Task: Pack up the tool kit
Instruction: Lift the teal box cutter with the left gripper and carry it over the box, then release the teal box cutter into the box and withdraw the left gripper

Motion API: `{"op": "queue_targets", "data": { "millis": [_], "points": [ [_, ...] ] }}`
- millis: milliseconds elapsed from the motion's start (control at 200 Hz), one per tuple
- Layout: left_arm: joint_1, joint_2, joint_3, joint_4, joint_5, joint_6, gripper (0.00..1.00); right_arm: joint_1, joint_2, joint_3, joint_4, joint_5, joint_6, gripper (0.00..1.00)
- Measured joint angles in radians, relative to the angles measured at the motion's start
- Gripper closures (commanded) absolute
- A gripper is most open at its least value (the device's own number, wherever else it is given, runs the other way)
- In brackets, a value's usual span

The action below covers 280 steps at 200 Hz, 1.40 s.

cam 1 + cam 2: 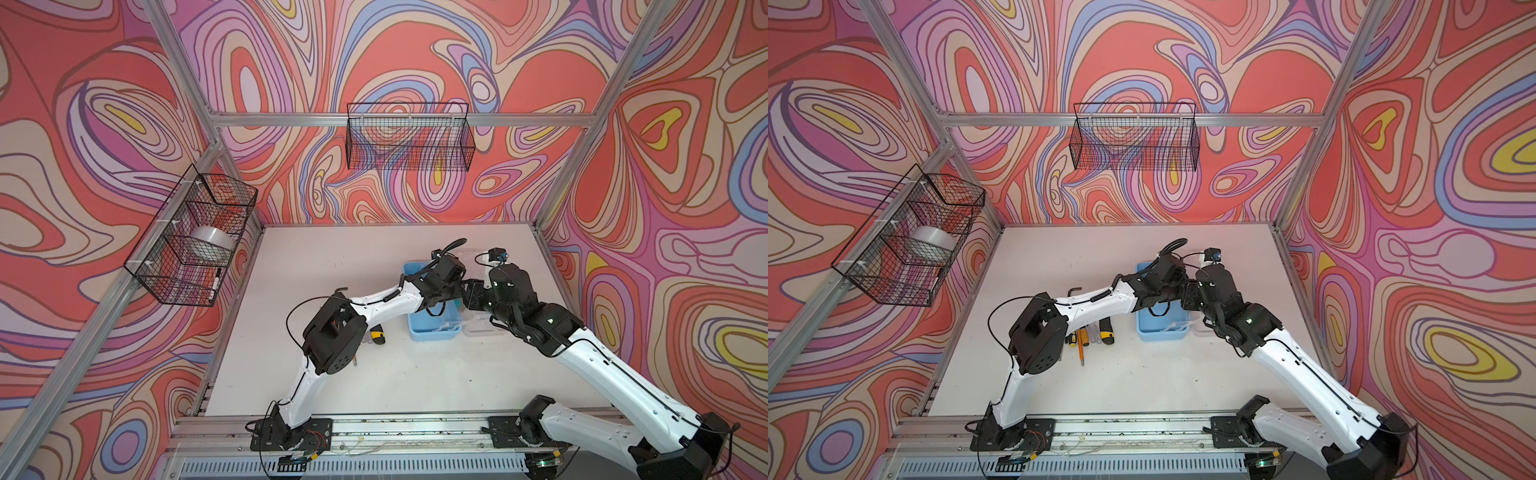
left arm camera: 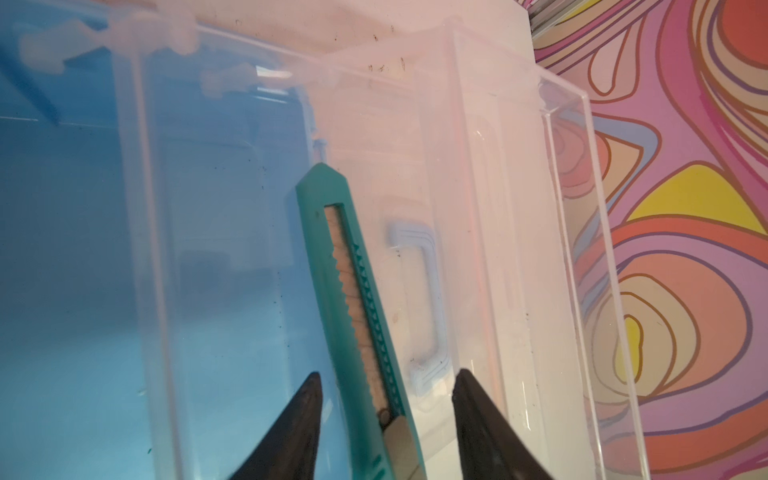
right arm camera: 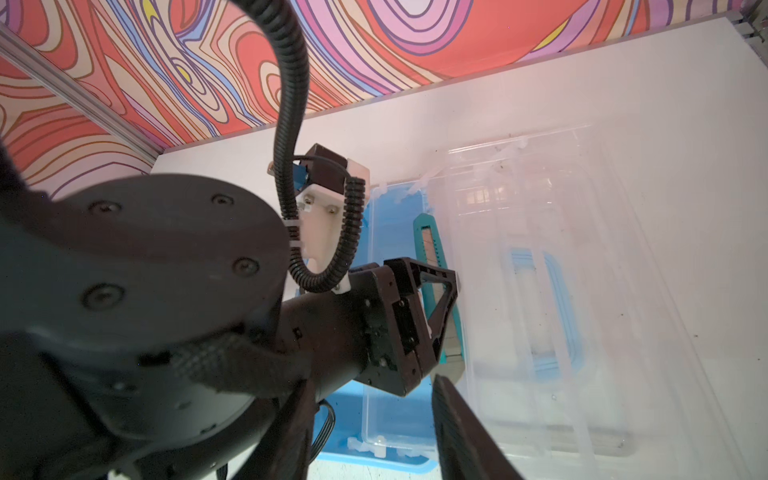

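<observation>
Loose screwdrivers (image 1: 1088, 332) lie left of the light-blue box (image 1: 434, 334), not yet packed. Over the box, the left gripper (image 2: 388, 373) has its fingers spread, clear of the teal utility knife (image 2: 332, 232) between them. This is probably so the knife can rest along the box's lid-side edge. The right gripper (image 3: 372, 390) is spread too, pinching nothing, by the box's clear lid (image 3: 582, 208), which is folded open.

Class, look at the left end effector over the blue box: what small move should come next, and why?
Probably lift the left end effector up, away from the box. Its fingers stand apart either side of the teal utility knife without touching it, so the knife looks released, and screwdrivers lie on the table.
</observation>
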Motion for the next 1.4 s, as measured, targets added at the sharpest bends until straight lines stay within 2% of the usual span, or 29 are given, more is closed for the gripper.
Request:
{"op": "queue_targets", "data": {
  "millis": [175, 280, 381, 401, 421, 441, 706, 791, 906, 1041, 1202, 1312, 1402],
  "points": [
    [0.000, 0.001, 0.003, -0.001, -0.002, 0.005, 0.46, 0.000, 0.008, 0.000, 0.000, -0.001, -0.003, 0.51],
    [0.006, 0.000, 0.010, -0.001, -0.009, 0.029, 0.40, 0.000, 0.008, 0.002, -0.001, 0.002, -0.014, 0.51],
    [0.012, -0.011, 0.010, -0.007, -0.030, 0.069, 0.22, 0.000, 0.008, 0.014, -0.002, 0.009, -0.030, 0.51],
    [0.014, -0.015, 0.010, -0.013, -0.034, 0.079, 0.15, 0.000, 0.008, 0.018, -0.002, 0.011, -0.033, 0.51],
    [0.016, -0.021, 0.010, -0.021, -0.045, 0.095, 0.03, 0.000, 0.008, 0.022, -0.002, 0.013, -0.037, 0.51],
    [0.018, -0.027, 0.010, -0.024, -0.049, 0.098, 0.00, 0.000, 0.008, 0.026, -0.001, 0.016, -0.040, 0.51],
    [0.053, -0.215, 0.007, -0.124, -0.160, 0.291, 0.00, 0.000, 0.066, 0.058, 0.027, -0.013, -0.071, 0.49],
    [0.066, -0.279, -0.022, -0.141, -0.203, 0.370, 0.00, 0.010, 0.081, 0.061, 0.080, -0.090, -0.074, 0.49],
    [0.077, -0.380, -0.135, -0.139, -0.264, 0.446, 0.00, 0.020, 0.119, 0.066, 0.114, -0.211, -0.071, 0.49],
    [0.116, -0.480, -0.283, -0.159, -0.277, 0.435, 0.00, 0.057, 0.208, 0.092, 0.129, -0.309, -0.068, 0.49],
    [0.157, -0.651, -0.504, -0.172, -0.282, 0.373, 0.00, 0.130, 0.274, 0.130, 0.123, -0.357, -0.061, 0.49],
    [0.158, -0.825, -0.648, -0.255, -0.283, 0.362, 0.00, 0.158, 0.315, 0.167, 0.102, -0.260, -0.052, 0.50],
    [0.177, -0.924, -0.710, -0.303, -0.284, 0.354, 0.00, 0.186, 0.374, 0.196, 0.086, -0.198, -0.045, 0.51]
  ]
}}
